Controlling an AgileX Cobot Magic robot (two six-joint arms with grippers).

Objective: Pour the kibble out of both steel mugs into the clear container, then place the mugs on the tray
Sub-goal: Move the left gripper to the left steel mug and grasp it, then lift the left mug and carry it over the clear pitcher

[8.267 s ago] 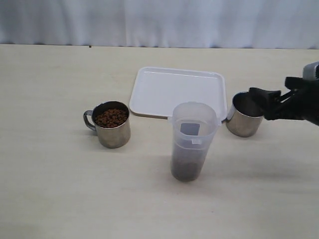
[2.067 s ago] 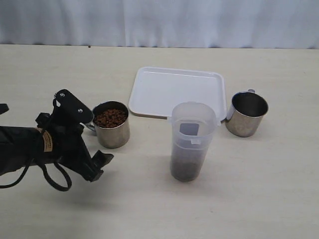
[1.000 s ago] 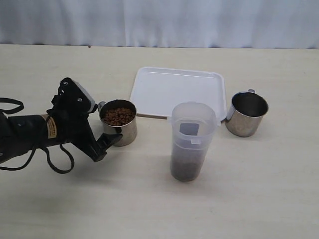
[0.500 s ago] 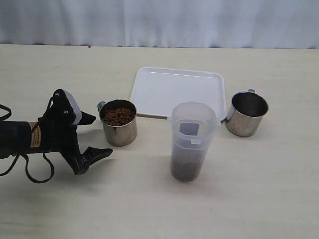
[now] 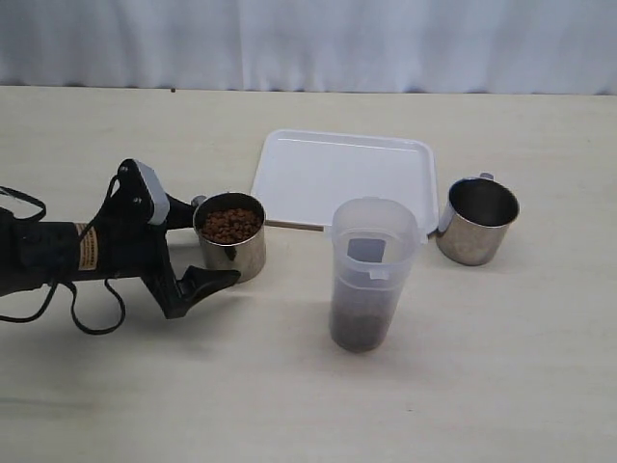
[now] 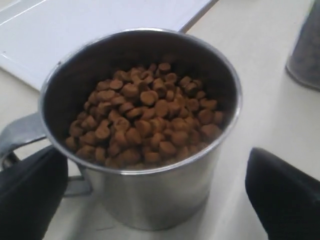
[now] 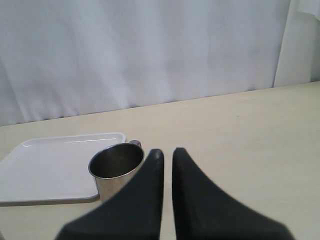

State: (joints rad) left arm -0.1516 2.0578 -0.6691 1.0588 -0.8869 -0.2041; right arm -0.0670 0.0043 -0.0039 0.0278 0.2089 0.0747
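Observation:
A steel mug (image 5: 229, 237) full of kibble (image 5: 228, 225) stands left of the clear container (image 5: 372, 275), which holds kibble in its lower part. My left gripper (image 5: 214, 247) is open, with one finger on each side of this mug. In the left wrist view the kibble (image 6: 145, 119) fills the mug (image 6: 150, 195), and the dark fingers (image 6: 282, 195) stand apart from its wall, one beside the handle. The other steel mug (image 5: 477, 222) is empty and stands just right of the white tray (image 5: 342, 178). My right gripper (image 7: 165, 152) is shut, hanging back from that empty mug (image 7: 116, 167).
A pale curtain closes off the far edge of the table. The tray (image 7: 50, 167) lies bare behind the container. The container's wall (image 6: 306, 50) shows close beyond the full mug in the left wrist view.
Over the last half second my left gripper has moved right, so its open fingers now straddle the full mug. Mugs, container and tray have stayed put.

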